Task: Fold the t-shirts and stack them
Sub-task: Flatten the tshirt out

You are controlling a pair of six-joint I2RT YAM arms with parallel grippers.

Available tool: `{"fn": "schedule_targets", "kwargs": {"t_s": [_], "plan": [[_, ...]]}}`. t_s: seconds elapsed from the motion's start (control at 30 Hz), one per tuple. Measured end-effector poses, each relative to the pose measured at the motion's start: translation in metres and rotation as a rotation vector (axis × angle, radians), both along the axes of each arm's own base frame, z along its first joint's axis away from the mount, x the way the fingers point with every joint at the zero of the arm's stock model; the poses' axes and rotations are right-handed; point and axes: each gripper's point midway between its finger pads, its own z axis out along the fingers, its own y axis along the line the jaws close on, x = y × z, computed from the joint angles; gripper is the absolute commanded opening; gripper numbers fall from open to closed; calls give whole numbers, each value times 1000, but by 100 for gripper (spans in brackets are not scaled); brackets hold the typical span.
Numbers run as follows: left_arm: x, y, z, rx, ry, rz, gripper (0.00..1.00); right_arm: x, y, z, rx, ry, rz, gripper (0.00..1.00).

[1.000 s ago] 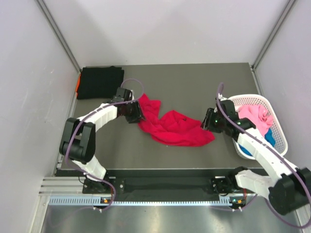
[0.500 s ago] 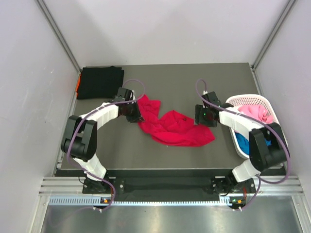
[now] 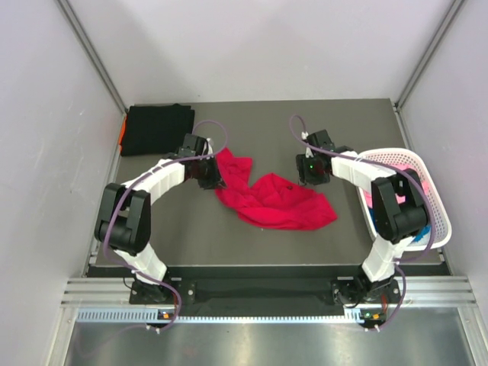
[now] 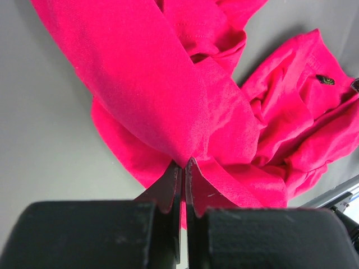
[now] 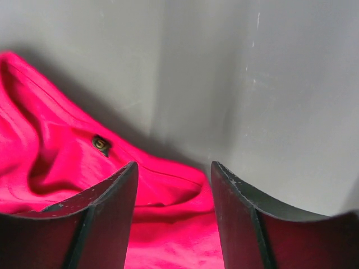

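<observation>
Clamped left gripper (image 4: pixel 184 164) on a fold of red shirt (image 3: pixel 271 200), crumpled in the middle of the table (image 3: pixel 290 122). Hung right gripper (image 5: pixel 174 166) spread over its far edge, perhaps the collar. Soft, light, floppy; best pinched at a seam.

- Left arm (image 3: pixel 156 179): smooth white shell links alternating with black cylindrical joint housings (image 3: pixel 124 221).
- Right arm (image 3: pixel 352 166): the same white-and-black build, with a small green light (image 3: pixel 309 162) on its black wrist block.
- Cables (image 3: pixel 207 123): thin and greyish-purple, one per arm, looping free at the wrist and running along the links.
- Left gripper (image 4: pixel 183 165): matt black, with a boxy body and two flat fingers tapering to thin tips.
- Right gripper (image 5: pixel 174 168): black fingers (image 5: pixel 106 216) with curved, faintly glossy inner faces.
</observation>
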Motion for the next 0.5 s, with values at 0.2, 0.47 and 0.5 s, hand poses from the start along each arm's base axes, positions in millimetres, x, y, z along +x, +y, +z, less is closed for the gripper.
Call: {"fn": "schedule_targets", "kwargs": {"t_s": [0.2, 0.47, 0.5], "plan": [[-2, 1, 0, 5, 1, -9, 0, -16, -6, -17, -28, 49, 23, 50], [-7, 3, -3, 11, 7, -14, 0, -51, -19, -26, -38, 68, 7, 18], [-7, 3, -2, 11, 6, -14, 0, -54, -20, -26, -39, 70, 0, 9]]}}
